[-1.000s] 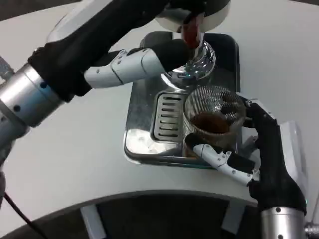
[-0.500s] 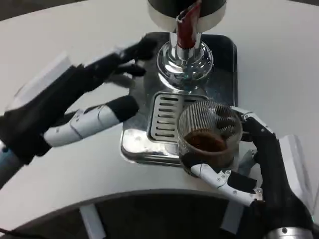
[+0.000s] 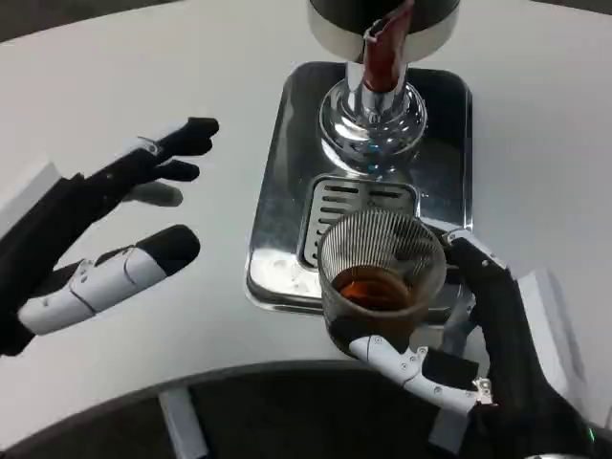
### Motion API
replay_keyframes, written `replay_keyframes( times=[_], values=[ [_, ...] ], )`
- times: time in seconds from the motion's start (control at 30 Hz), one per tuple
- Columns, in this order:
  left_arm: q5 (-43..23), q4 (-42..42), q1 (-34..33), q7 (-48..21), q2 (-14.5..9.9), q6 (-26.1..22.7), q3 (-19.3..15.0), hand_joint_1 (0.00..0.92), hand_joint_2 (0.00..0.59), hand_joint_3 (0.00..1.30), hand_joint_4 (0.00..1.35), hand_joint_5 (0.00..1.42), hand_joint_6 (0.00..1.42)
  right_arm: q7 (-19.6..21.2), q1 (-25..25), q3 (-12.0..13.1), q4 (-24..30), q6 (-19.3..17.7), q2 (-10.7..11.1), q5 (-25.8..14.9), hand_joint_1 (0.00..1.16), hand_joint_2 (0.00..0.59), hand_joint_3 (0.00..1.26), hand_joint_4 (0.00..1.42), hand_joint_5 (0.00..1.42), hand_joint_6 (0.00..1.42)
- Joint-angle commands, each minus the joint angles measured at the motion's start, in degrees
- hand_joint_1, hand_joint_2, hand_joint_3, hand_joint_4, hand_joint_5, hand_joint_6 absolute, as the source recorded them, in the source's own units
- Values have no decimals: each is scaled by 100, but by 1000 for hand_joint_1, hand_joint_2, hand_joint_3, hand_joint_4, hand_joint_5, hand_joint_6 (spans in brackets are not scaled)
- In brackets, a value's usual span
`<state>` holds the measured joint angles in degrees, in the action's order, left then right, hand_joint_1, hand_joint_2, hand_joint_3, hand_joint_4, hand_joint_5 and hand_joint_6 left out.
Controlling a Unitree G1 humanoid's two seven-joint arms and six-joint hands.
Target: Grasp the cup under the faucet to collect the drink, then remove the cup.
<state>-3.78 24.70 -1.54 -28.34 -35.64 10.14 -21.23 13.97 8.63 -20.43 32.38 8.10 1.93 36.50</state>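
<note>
A ribbed clear cup [image 3: 381,277] with brown drink in its bottom is gripped by my right hand [image 3: 478,354], whose fingers wrap its base and far side. The cup hangs over the front edge of the steel drip tray [image 3: 287,191], in front of the slotted grate [image 3: 330,210] and away from the chrome faucet [image 3: 375,105] with its red lever. My left hand [image 3: 105,239] hovers open over the table to the left of the tray, fingers spread and holding nothing.
The drink machine's round dark body [image 3: 382,19] stands over the faucet at the top. White table surface lies to the left and right of the tray. The table's curved front edge [image 3: 239,378] runs just below the cup.
My right hand has drawn the cup from beside the grate toward the table's front edge. My left hand has left the faucet and pulled back to the left, open.
</note>
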Motion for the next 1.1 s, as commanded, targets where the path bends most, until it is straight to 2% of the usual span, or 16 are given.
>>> replay_keyframes(
  times=[0.03,0.33,0.67,1.1],
  values=[
    [189,167,348,99,18,155,-86,0,98,147,108,168,271,-16,56,-37,310,-284,-68,0,824,244,707,794,973,1185],
    [918,560,780,209,-18,78,-25,0,98,107,3,60,177,-226,190,-65,571,-314,-10,-3,824,244,710,794,988,1187],
    [1692,1054,1203,133,-9,-165,113,0,97,52,0,0,104,-473,435,-69,868,-373,127,38,824,244,724,811,991,1203],
    [1865,1466,1707,87,1,-293,101,0,96,2,0,0,64,-728,614,-146,1112,-408,154,-3,824,244,729,823,1001,1204]
  ],
)
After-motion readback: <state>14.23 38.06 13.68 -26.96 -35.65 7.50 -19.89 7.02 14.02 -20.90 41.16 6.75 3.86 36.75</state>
